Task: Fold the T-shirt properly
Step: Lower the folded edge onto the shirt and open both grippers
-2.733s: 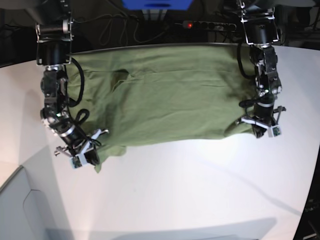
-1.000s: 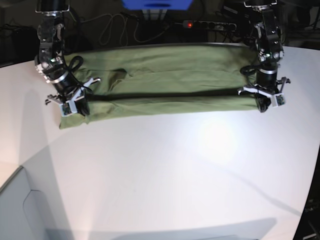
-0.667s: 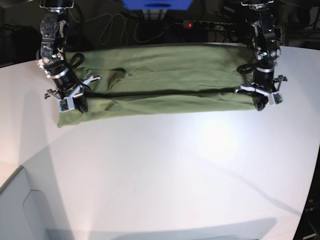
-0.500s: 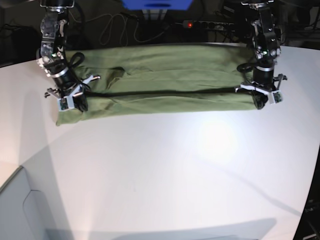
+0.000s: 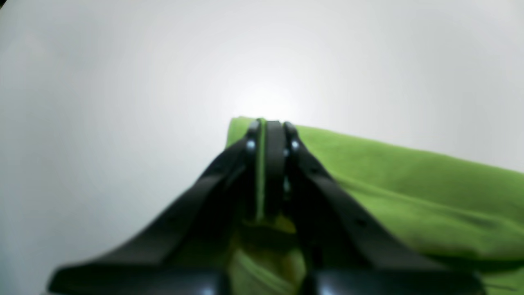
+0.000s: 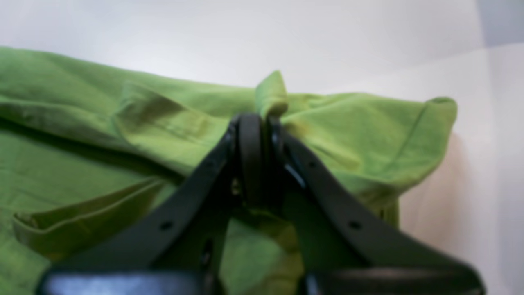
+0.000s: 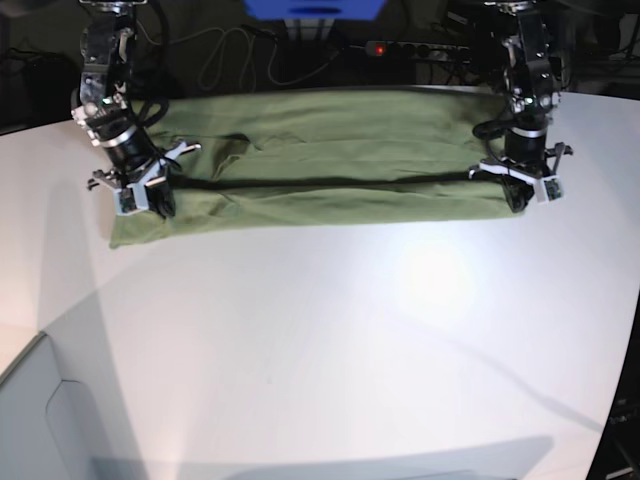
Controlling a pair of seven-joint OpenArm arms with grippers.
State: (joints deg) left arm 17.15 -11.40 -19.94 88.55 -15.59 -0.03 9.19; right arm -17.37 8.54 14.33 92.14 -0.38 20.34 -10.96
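Base view shows the T-shirt [image 7: 320,150] lying as a long band across the table's [image 7: 330,340] far side, its near edge carried back since earlier. Left end effector [image 7: 520,192] and right end effector [image 7: 140,198] each pinch fabric; the lengthwise fold looks nearly laid.

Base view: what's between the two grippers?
Only the T-shirt, folded into a long band running from the right gripper to the left gripper; nothing else lies there, and the base view shows it.

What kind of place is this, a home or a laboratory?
Probably a laboratory: two robot arms work on a T-shirt on a bare white table, with a power strip and loose cables behind.
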